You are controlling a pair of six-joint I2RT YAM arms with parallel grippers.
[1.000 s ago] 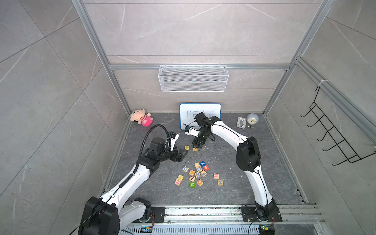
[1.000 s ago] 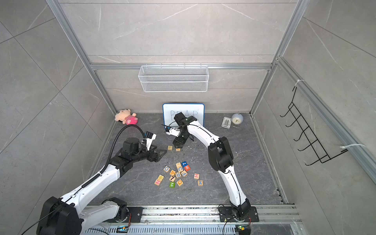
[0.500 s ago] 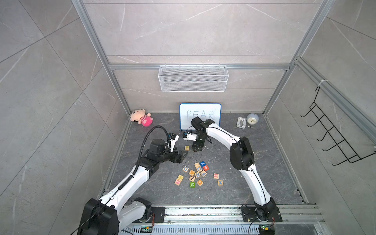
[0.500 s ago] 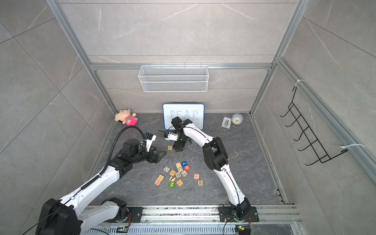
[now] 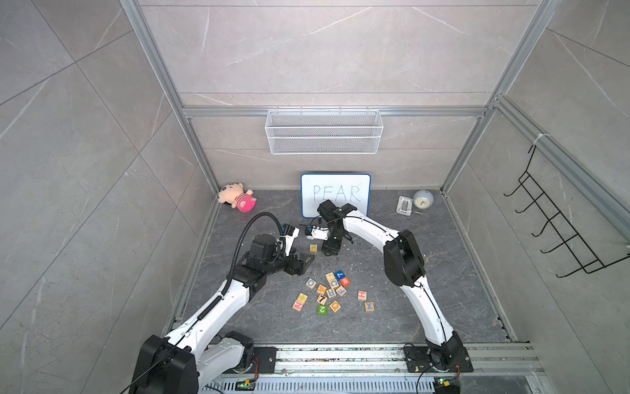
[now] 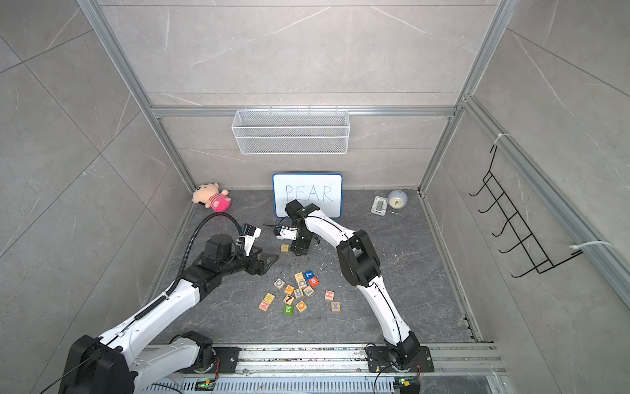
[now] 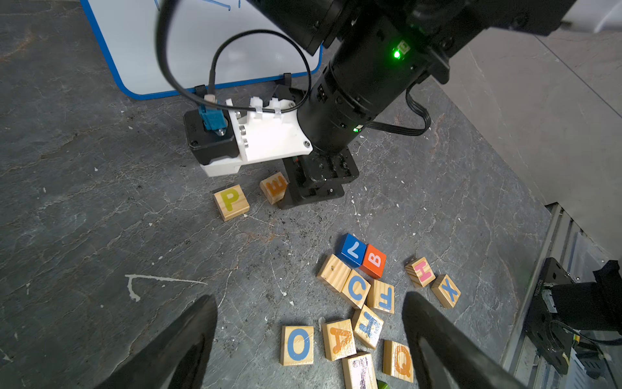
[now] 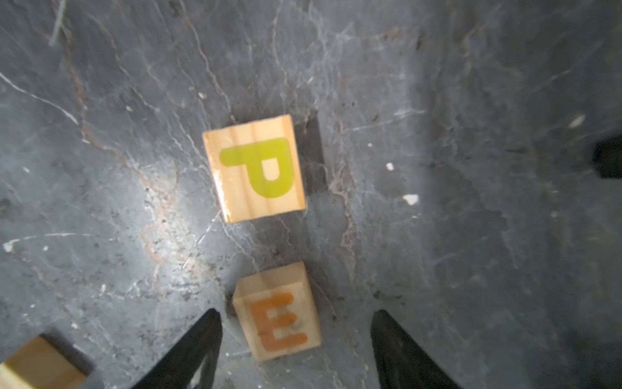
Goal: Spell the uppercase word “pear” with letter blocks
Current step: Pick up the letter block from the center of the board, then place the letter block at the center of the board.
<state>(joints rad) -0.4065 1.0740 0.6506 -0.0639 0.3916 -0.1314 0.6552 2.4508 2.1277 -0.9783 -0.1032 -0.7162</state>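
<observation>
Right claw (image 8: 296,313) is lowered over the E block (image 8: 277,323) and released: the fingers are spread either side of the block, and a gap is visible on at least one side. Nothing is grasped. In the left wrist view the E block (image 7: 273,187) is seen close against the claw body and appears slightly tilted. In both top views it is hidden under the right claw (image 5: 330,250).

The P block (image 8: 255,168) is set flat on the worktop (image 5: 266,320), face up. It is just beside the E block, not touching, and in front of the whiteboard (image 5: 335,194). It is also seen in both top views (image 5: 313,248) (image 6: 285,248).

Left claw (image 7: 308,298) is released, its fingers wide apart and nothing between them. It is held above bare worktop between the P block and the loose cluster, and is seen at (image 5: 303,264) in a top view.

The A block (image 7: 338,338) and the R block (image 7: 368,326) are left in the cluster nearer the arm bases, touching each other and packed among other cubes. The R letter is read with low confidence in the wrist view and is clearer in a top view (image 5: 330,292).
</observation>
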